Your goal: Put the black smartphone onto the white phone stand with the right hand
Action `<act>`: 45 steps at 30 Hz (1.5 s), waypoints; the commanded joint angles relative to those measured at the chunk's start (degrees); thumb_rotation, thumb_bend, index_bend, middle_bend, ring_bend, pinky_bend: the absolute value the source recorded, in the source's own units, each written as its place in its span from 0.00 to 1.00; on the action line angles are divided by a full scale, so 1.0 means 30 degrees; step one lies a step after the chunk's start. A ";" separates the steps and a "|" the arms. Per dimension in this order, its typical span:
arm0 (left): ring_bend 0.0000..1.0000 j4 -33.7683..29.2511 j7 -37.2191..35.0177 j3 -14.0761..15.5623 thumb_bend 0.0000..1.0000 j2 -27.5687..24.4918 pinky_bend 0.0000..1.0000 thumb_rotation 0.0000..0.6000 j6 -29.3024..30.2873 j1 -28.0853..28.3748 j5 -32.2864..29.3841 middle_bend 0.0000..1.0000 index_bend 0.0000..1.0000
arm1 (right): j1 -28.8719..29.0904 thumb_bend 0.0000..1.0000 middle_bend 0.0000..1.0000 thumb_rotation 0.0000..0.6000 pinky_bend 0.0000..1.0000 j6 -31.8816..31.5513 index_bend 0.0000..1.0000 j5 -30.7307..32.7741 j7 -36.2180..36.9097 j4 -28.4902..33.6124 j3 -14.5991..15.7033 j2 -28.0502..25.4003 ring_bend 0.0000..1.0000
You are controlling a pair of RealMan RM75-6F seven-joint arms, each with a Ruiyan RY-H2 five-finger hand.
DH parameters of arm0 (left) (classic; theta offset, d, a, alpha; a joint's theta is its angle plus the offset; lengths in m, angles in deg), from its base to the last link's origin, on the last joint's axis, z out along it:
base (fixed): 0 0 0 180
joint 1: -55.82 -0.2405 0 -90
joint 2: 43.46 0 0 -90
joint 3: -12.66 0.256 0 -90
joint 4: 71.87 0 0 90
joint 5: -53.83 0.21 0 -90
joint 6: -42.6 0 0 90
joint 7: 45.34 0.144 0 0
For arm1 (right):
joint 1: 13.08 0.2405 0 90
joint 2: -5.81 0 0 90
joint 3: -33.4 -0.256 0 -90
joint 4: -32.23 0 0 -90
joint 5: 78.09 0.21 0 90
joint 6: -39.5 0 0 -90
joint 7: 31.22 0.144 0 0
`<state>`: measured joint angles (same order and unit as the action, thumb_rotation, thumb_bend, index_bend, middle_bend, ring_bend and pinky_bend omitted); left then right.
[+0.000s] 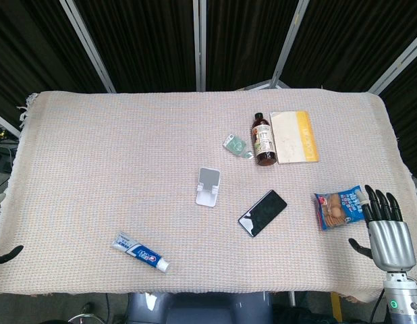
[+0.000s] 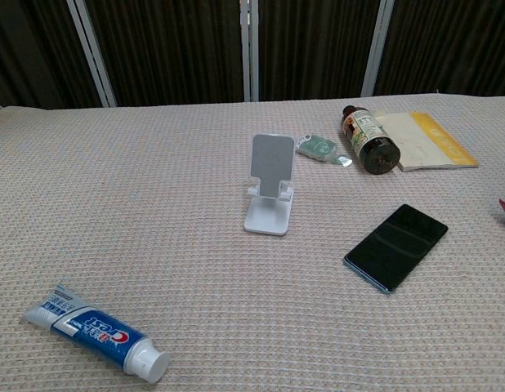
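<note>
Two views to work from. From the head camera I see the table covered by a pale woven cloth with a frayed edge at the far left corner, and behind it dark panels split by slanting light metal bars.

The black smartphone lies flat, face up, a little right of the cloth's centre. The white phone stand sits near it at about its 10 o'clock, apart from it, with nothing on it. Farther up, at roughly 12 o'clock from the phone, a brown bottle lies on its side, just beside a yellow-edged booklet on its right and a small green packet on its left. A toothpaste tube lies at about 8 o'clock from the stand, well apart.

My right hand is at the cloth's near right corner, fingers straight, spread and holding nothing, their tips touching or overlapping a blue snack pack. Of my left hand only a dark tip shows at the left edge; I cannot tell how it is set.

From the chest camera the stand is upright at centre, the phone at its 4 o'clock, the toothpaste tube at 7 o'clock. Neither hand shows here.
</note>
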<state>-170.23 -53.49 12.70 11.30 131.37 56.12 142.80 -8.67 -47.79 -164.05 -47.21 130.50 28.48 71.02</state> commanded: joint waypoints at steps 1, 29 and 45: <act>0.00 0.0000 0.0004 -0.0002 0.00 0.0004 0.00 1.00 -0.0012 0.0007 -0.0004 0.00 0.00 | 0.0003 0.00 0.00 1.00 0.00 0.0002 0.00 0.0019 0.0006 0.0000 -0.0016 -0.0015 0.00; 0.00 0.0589 0.1180 -0.0647 0.00 0.1026 0.00 1.00 -0.1973 0.0986 -0.1941 0.00 0.00 | 0.9931 0.00 0.23 1.00 0.16 1.0906 0.15 -0.6045 0.5523 -0.7648 0.0870 0.4403 0.14; 0.00 0.0602 0.1925 -0.0747 0.00 0.1313 0.00 1.00 -0.2336 0.1115 -0.2571 0.00 0.00 | 1.1595 0.00 0.26 1.00 0.18 1.0842 0.19 -0.7281 0.3931 -1.1338 0.1806 0.7302 0.17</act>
<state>-168.42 -47.71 10.46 15.24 124.35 59.47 135.09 25.83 -14.89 -185.58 -34.96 97.07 33.57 92.55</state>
